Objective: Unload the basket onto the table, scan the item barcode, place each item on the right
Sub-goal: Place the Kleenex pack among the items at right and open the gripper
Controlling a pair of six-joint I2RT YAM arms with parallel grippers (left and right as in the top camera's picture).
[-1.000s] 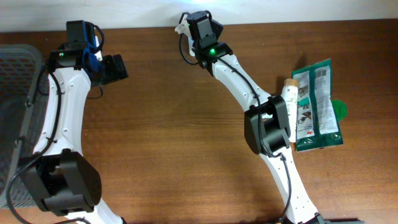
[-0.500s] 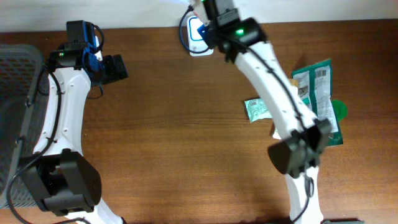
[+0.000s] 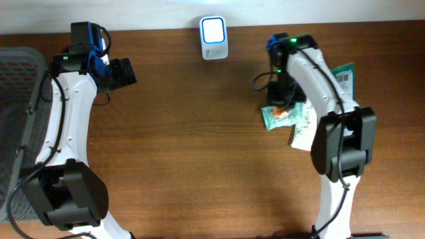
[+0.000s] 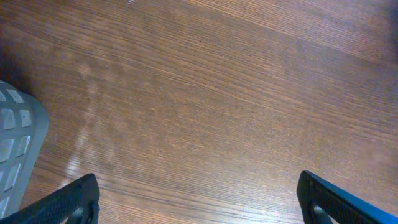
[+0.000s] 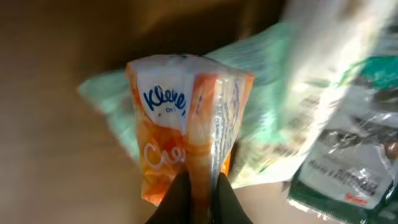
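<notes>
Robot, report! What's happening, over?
Left gripper open, empty. Right gripper shut on tissue pack, above green packets. Scanner lit, nothing between.

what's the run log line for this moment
right end effector: shut on orange plastic tissue pack | left end effector: open, empty | white scanner: lit

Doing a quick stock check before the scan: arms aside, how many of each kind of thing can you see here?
white barcode scanner with lit screen: 1
grey mesh basket: 1
orange Kleenex tissue pack: 1
pale green packet: 1
long white packet: 1
dark green and white printed bag: at least 1; more may be hidden
Total: 6 clearly visible
</notes>
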